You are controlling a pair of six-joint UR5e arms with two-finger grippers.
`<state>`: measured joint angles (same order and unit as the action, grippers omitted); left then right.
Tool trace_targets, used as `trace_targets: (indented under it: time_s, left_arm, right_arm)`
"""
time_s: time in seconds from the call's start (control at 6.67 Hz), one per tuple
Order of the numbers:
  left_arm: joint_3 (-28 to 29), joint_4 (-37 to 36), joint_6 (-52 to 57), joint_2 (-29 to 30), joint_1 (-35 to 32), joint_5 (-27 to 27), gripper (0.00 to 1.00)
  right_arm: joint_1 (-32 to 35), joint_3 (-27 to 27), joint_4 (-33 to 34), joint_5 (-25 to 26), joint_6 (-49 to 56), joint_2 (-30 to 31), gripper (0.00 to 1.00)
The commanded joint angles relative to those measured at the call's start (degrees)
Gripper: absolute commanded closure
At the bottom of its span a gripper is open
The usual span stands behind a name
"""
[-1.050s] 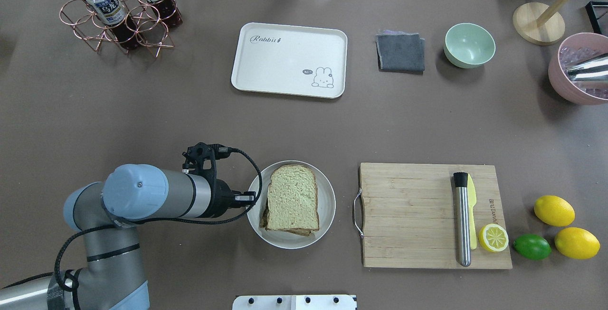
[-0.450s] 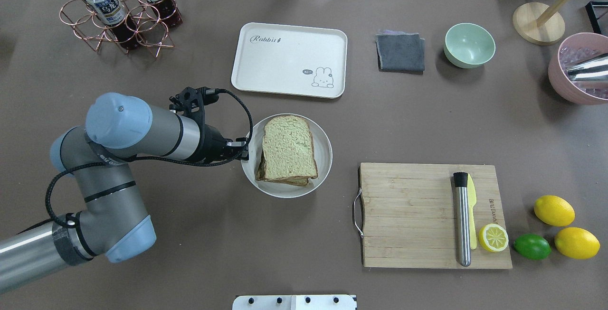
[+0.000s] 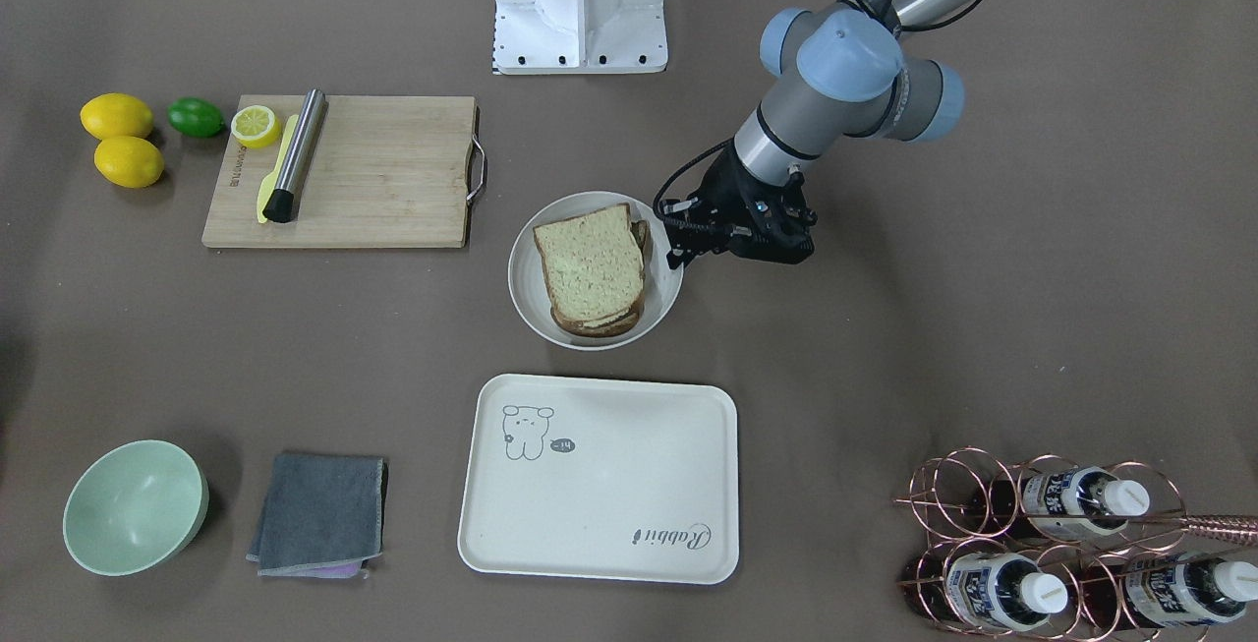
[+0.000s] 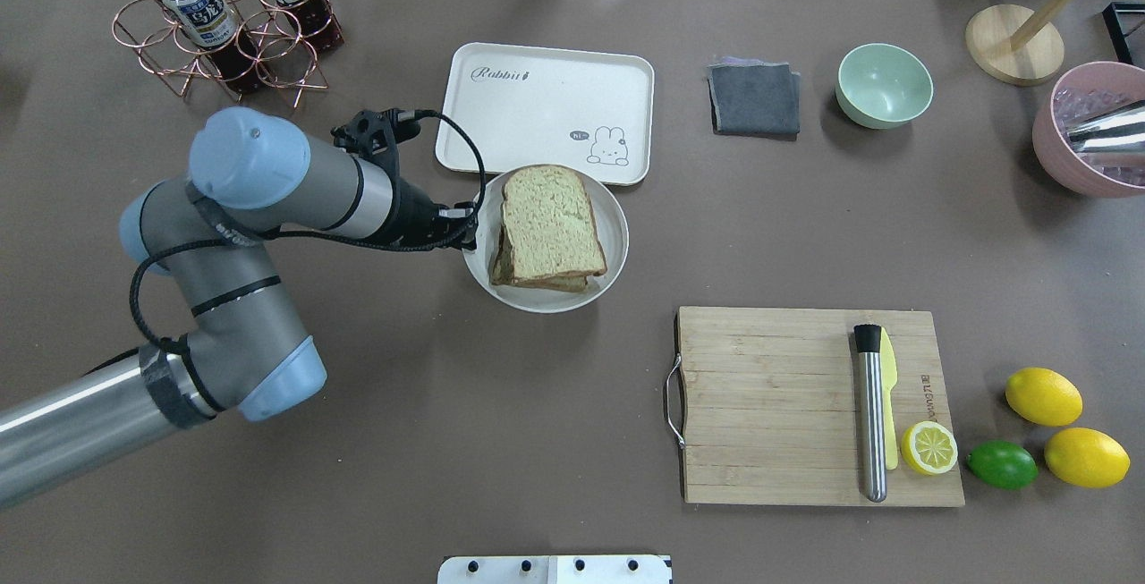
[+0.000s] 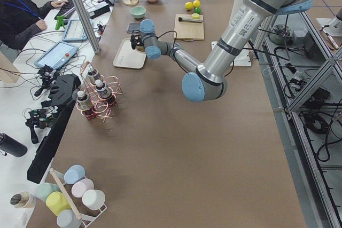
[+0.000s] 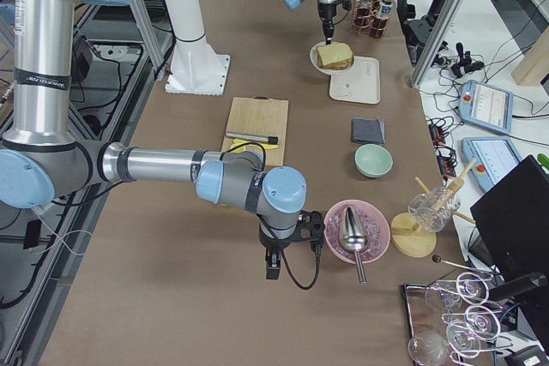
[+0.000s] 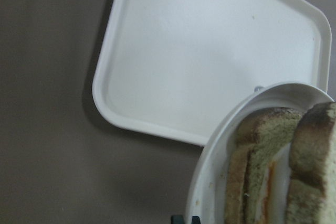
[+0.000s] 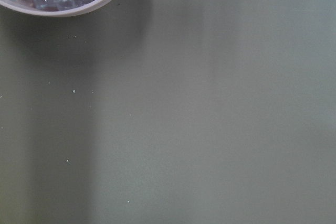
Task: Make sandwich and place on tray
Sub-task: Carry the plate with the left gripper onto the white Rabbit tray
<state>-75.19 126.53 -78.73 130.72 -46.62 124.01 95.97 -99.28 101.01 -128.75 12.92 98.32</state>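
The sandwich [image 4: 547,222], two brown-crusted bread slices with white and orange egg between them, lies on a small round white plate [image 4: 537,300]. My left gripper [image 4: 467,226] is shut on the plate's left rim and holds it above the table. The plate's far edge overlaps the near edge of the cream tray [image 4: 537,92]. The left wrist view shows the plate rim [image 7: 210,182], the sandwich [image 7: 262,171] and the tray [image 7: 210,66] beyond it. My right gripper [image 6: 273,265] hangs low over the table near the pink bowl; I cannot tell whether it is open or shut.
A wooden cutting board [image 4: 769,405] at the near right carries a steel muddler [image 4: 869,414], a yellow knife and a lemon half. Lemons and a lime lie beside it. A grey cloth [image 4: 754,99], a green bowl [image 4: 884,83], a pink ice bowl [image 4: 1087,132] and a copper bottle rack [image 4: 224,21] stand at the back.
My left gripper has carried the plate with the sandwich away from the robot towards the tray. The plate now overlaps the tray's near edge.
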Motion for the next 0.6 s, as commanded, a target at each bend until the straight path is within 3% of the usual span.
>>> trace_targets:
  time_s: [0.0,0.3,0.45]
  left_arm:
    - [11.49,0.04,1.64,7.40,-3.56,2.98,1.00]
    - [20.12,2.30,2.79,12.96,-3.74,2.99,1.00]
    - [27.82,6.15,3.05,16.38,-3.66,2.47,1.00]
  right_arm:
    - [0.09,0.06,-0.03,0.08,0.00,-0.06,0.00]
    - [0.27,-0.03,-0.03,0.08,0.00,-0.24,0.00]
    - [0.27,-0.12,-0.03,-0.01,0.00,-0.15,0.00]
